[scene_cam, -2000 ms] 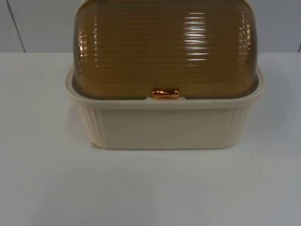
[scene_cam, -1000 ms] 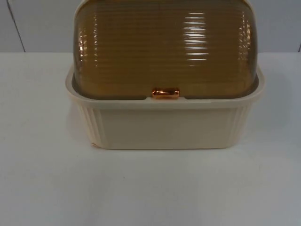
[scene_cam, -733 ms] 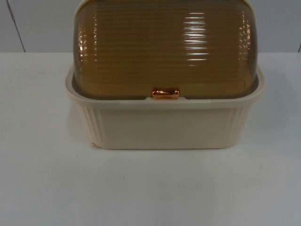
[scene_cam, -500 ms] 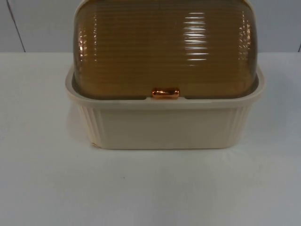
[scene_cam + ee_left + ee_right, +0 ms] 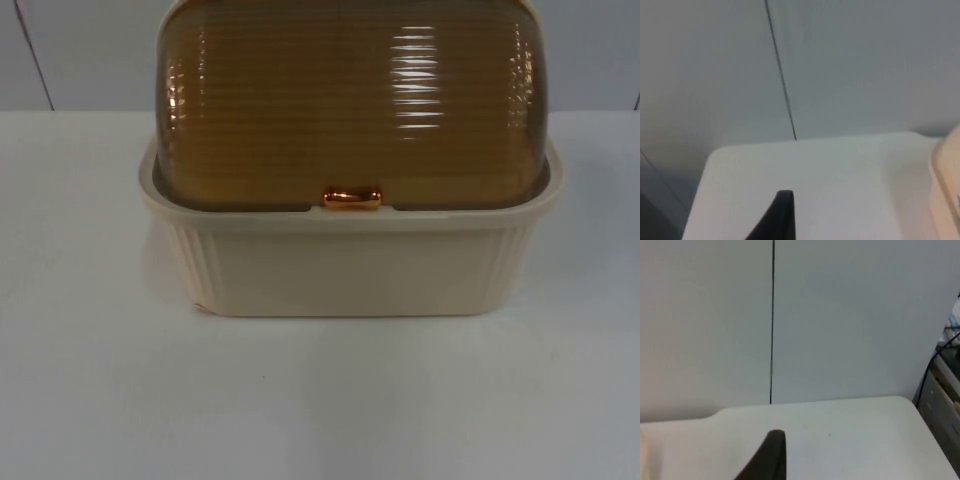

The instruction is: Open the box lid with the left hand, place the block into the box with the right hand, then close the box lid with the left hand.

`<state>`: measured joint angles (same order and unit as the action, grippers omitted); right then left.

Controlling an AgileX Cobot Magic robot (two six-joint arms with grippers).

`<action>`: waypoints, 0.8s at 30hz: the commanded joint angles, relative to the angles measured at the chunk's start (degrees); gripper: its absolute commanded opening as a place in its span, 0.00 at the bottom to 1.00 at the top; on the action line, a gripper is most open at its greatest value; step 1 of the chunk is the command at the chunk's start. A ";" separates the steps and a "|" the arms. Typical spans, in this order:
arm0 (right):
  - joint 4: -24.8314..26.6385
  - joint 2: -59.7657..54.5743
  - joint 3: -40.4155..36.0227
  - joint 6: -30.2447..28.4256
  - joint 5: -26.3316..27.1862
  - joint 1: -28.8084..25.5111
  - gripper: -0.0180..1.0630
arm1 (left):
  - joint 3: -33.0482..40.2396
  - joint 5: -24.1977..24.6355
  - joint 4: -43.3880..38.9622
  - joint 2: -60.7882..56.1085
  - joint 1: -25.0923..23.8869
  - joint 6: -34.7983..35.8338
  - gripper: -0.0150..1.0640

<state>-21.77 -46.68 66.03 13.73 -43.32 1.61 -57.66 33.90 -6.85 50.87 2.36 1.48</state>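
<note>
The box (image 5: 350, 262) stands mid-table (image 5: 100, 400), lid (image 5: 350, 100) shut on it, wall (image 5: 80, 50) behind.

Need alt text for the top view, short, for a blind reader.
A cream ribbed box stands mid-table with its amber, ridged, domed lid shut, a copper handle at the lid's front edge. Around it lies the white table, with the grey partition wall behind.

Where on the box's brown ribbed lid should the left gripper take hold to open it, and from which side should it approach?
Probably the small copper handle at the middle of the lid's front lower edge, just above the cream box rim. It juts toward the camera, while the domed, ribbed surface offers no other hold, so come in from the front and lift up and back.
</note>
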 commanded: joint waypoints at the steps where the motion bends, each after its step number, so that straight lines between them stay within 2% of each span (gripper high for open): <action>1: -0.52 -1.29 0.22 -0.59 0.95 0.24 0.99 | -0.29 0.12 0.38 3.53 3.28 -2.76 0.99; 2: -0.52 -1.29 0.22 -0.59 0.95 0.24 0.99 | -0.29 0.12 0.38 3.53 3.28 -2.76 0.99; 7: -1.99 -1.96 0.22 -1.39 1.63 0.24 0.99 | -0.29 -0.20 -0.15 10.45 11.60 -5.89 0.99; 9: -2.36 -1.96 0.22 -1.39 1.63 0.24 0.99 | -0.29 -0.21 -0.24 10.93 12.53 -6.48 0.99; 14: -2.36 -1.96 0.22 -1.39 1.63 0.24 0.99 | -0.29 -0.33 -2.74 17.32 21.40 -14.93 0.99; 16: -2.36 -1.96 0.22 -1.39 1.63 0.24 0.99 | -0.29 -0.33 -3.82 18.25 23.21 -15.37 0.99; 20: -2.36 -1.96 0.22 -1.39 1.63 0.24 0.99 | -0.29 -0.33 -13.52 21.57 30.69 -15.74 0.99; 21: -2.36 -1.96 0.22 -1.39 1.63 0.24 0.99 | -0.29 -0.33 -13.52 21.57 30.69 -15.74 0.99; 24: -2.36 -1.96 0.22 -1.39 1.63 0.24 0.99 | -0.29 -0.33 -24.90 24.79 36.74 -16.03 0.99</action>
<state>-23.73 -48.61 66.03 12.66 -42.32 1.61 -57.66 34.02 -27.02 74.67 36.95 -14.40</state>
